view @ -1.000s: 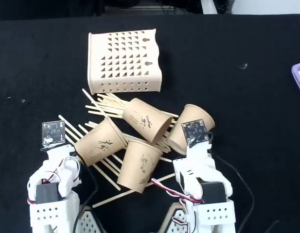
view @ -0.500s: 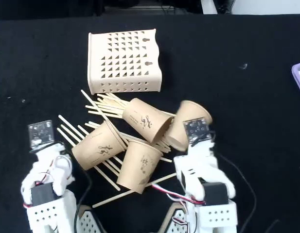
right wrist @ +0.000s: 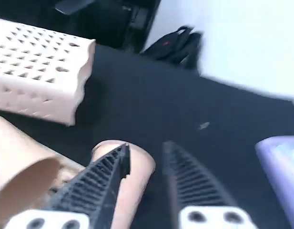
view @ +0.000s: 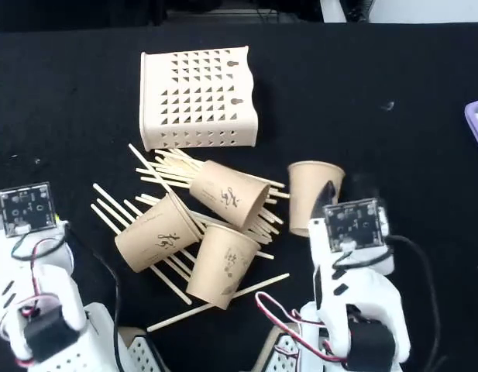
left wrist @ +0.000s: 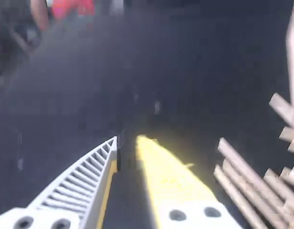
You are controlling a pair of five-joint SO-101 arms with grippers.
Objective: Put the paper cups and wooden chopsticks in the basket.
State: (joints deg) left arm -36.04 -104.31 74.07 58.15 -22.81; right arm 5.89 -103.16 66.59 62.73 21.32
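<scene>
Raised beside a paper cup (right wrist: 139,176), right pincer (right wrist: 147,145) agape, empty; left pincer (left wrist: 126,140) nearly closed, empty.

cups (view: 227,195) atop chopsticks (view: 177,165), before basket (view: 198,99)

Cups (view: 227,194) and chopsticks (view: 165,167) crowd close to the basket (view: 198,99); bare desk (view: 393,147) lies open either side.

Right hand (right wrist: 147,147) with fingers apart, one across a paper cup (right wrist: 138,179) — the basket (right wrist: 37,86) lies beyond
</scene>
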